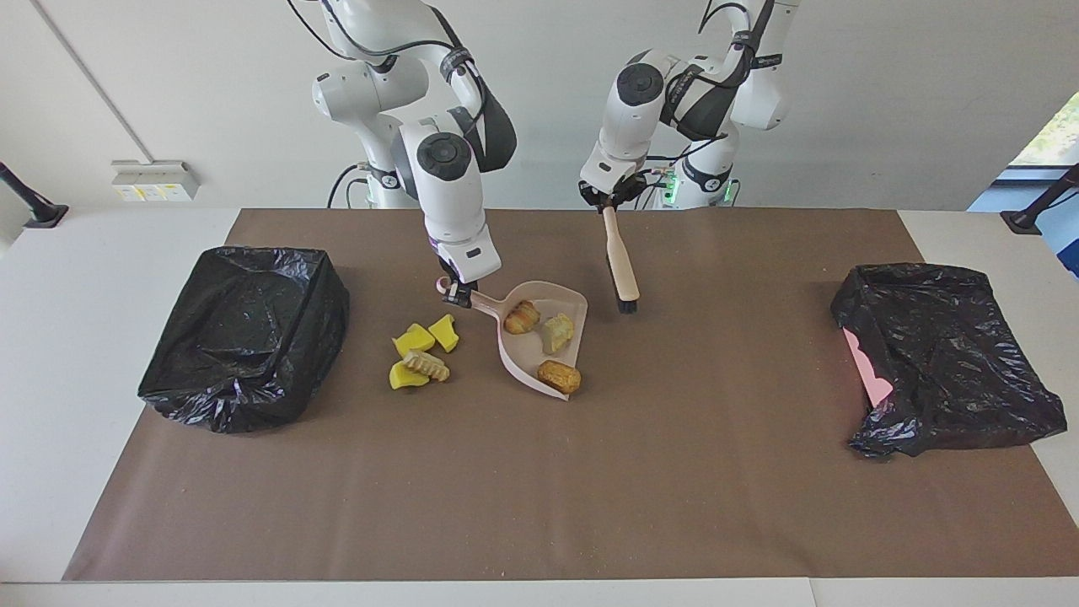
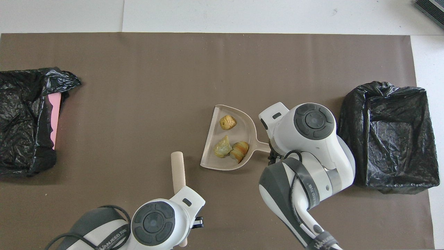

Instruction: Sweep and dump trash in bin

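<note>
We've got the dustpan [image 1: 539, 333] mid-frame in the facing view w/ three trash pieces [image 1: 539, 341] in it, handle toward upper left, mouth toward lower right. Bin [image 1: 244, 333] sits at frame left, so the right arm is nearer. Right end effector [image 1: 456, 292] is at the handle; can't tell its opening. Left end effector [image 1: 609, 200], upper centre, is clamped on the brush [image 1: 622, 268]. Four more pieces [image 1: 421, 354] lie between pan and bin.
</note>
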Motion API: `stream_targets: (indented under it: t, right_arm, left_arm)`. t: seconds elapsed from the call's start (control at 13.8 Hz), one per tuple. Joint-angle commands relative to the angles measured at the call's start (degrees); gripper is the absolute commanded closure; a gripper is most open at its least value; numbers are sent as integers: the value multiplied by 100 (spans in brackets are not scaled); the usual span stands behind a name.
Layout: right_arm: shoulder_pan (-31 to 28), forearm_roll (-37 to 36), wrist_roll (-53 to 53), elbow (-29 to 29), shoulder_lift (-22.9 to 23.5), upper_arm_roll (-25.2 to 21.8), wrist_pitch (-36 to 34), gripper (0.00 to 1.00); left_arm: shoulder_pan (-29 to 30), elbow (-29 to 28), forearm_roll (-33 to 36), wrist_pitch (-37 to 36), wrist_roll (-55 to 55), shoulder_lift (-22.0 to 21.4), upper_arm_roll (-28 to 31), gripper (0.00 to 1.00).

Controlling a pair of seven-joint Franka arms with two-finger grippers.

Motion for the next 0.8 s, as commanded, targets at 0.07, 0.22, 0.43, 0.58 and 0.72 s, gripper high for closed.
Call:
stream_targets:
  t: [0.07,0.22,0.43,0.58,0.72]
  right_arm:
    - [-106,48,-172,188,28,27,-53,0]
    - [-106,48,-164,601,256,27,-9,0]
    - [-333,48,-111,787,398,1,-9,0]
    - [-676,39,-181,796,460,9,-18,0]
    - [-687,240,-164,735,407,27,-219,0]
  left_arm:
    - [-436,-198,-111,0,-392,-252,48,100]
    - [-743,-373,-129,245,-708,-261,48,100]
    - [-1358,-716,-138,894,-1429,-287,48,100]
    - [-1736,-883,-138,1412,-1929,-278,48,100]
    - [-2114,-954,-164,1704,-2160,-252,48,100]
